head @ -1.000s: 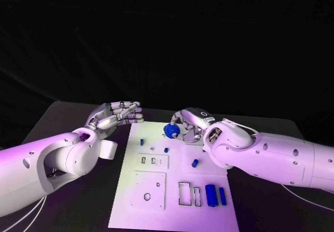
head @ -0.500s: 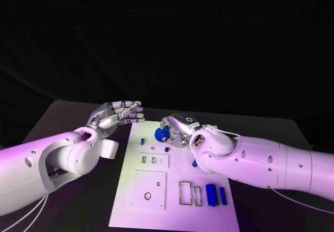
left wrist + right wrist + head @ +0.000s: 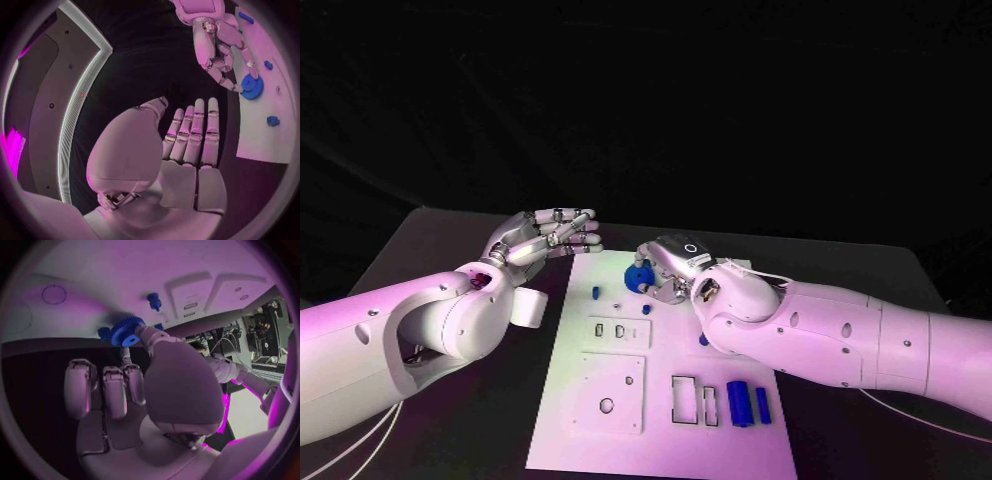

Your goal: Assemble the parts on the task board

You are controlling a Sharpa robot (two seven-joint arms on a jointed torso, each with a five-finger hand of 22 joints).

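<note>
The black worktop carries the white task board, which lies lengthwise away from the robot in the middle of it.

The right hand sits over the far end of the board, its fingers pinching a blue gear. In the right wrist view the gear is held at the fingertips, close over the white plate; whether it touches the plate I cannot tell.

The left hand hovers just off the board's far left corner, holding nothing; in the left wrist view its fingers lie straight and side by side, with the thumb curved in beside them.

At the near end of the board two upright blue blocks stand side by side to the right of two rectangular slots. A square inset plate with a round hole lies to their left. Further up, a small blue peg stands near the board's left edge, and another small blue piece lies right by the right arm.
</note>
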